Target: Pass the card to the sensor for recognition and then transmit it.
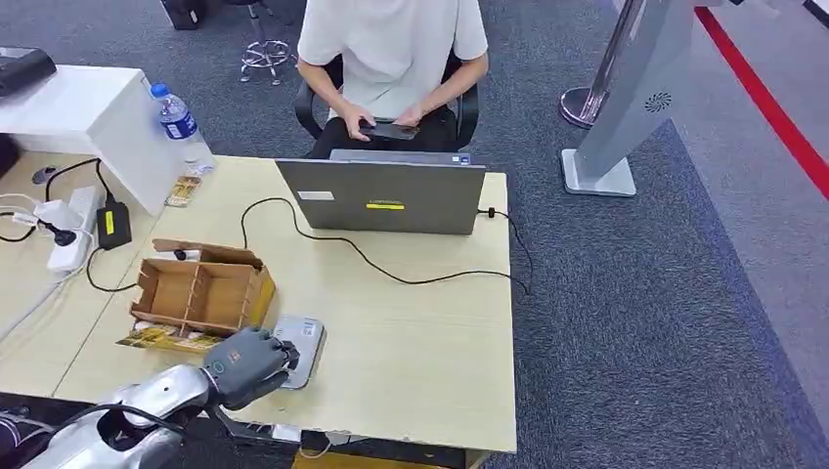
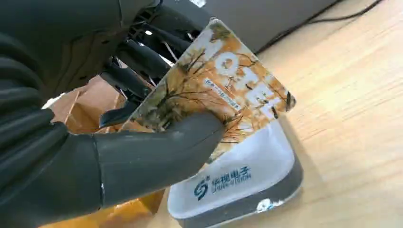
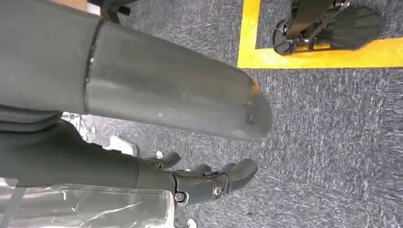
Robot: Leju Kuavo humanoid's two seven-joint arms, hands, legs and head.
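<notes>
Left hand (image 2: pixel 119 156), thumb and dark fingers (image 2: pixel 128 78) clamped on the orange card (image 2: pixel 223 90), holds it tilted just above the white-topped sensor (image 2: pixel 237 185), which lies on the table (image 1: pixel 420 332) beside a cardboard organizer (image 1: pixel 200 288). Right hand (image 3: pixel 209 183) hangs over grey carpet (image 3: pixel 332 142), fingers loosely apart, holding nothing. Behind a laptop (image 1: pixel 386 195) sits a person (image 1: pixel 391 49).

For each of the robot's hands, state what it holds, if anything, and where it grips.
The left hand pinches the card at one edge, thumb on its printed face, above the sensor. The right hand holds nothing.
</notes>
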